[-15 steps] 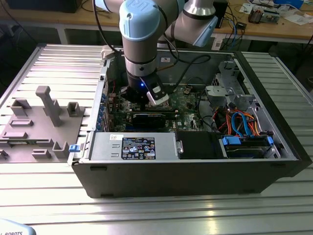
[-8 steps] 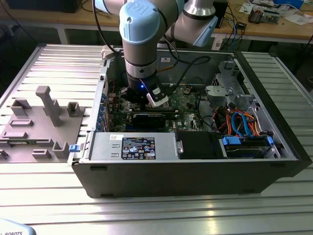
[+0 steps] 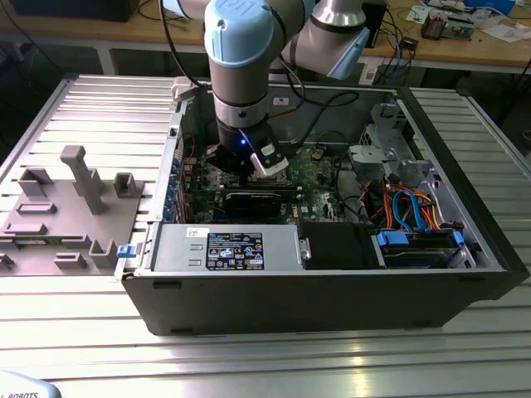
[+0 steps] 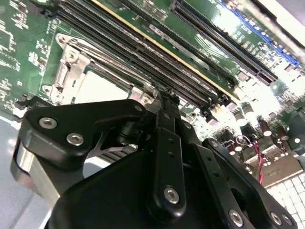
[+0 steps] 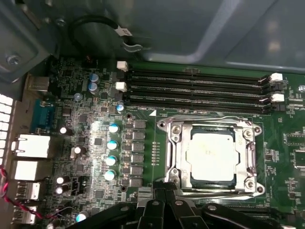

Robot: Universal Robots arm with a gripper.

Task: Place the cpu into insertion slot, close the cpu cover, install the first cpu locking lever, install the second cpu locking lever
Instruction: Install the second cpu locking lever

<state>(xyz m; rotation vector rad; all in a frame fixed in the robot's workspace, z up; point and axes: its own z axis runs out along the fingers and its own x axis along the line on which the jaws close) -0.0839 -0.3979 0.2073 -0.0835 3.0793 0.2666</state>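
Clearly, the cpu point(image 5: 212, 151) already lies inside the insertion slot point(image 5: 178, 157) on the green motherboard point(image 5: 86, 143); in the first wrist view its pale metal top sits flat in the middle of the socket. The cpu cover point(image 5: 248, 155), the thin silvery frame, seems to be lying down around the chip, though I cannot be sure from this angle whether it is fully closed. A thin wire lever point(image 5: 209, 117) runs along the side of the socket that faces the black memory slots point(image 5: 195, 90), and it looks low, near the frame.

The gripper point(image 5: 164, 187) hangs just beside the socket, at the edge facing the memory slots. Its black fingers point(image 4: 164, 102) appear pressed together with no gap between them, and nothing is held. In the second wrist view the tips point at the metal rim of the socket, very near or perhaps touching it; the contact itself is hidden by the fingers.

So the important relation is this: the socket lies straight ahead of the fingertips, and the lever's long axis runs across that direction, parallel to the memory slots.

In the exterior view the arm point(image 3: 241, 75) reaches down into the open computer case point(image 3: 332, 290), which lies on its side.
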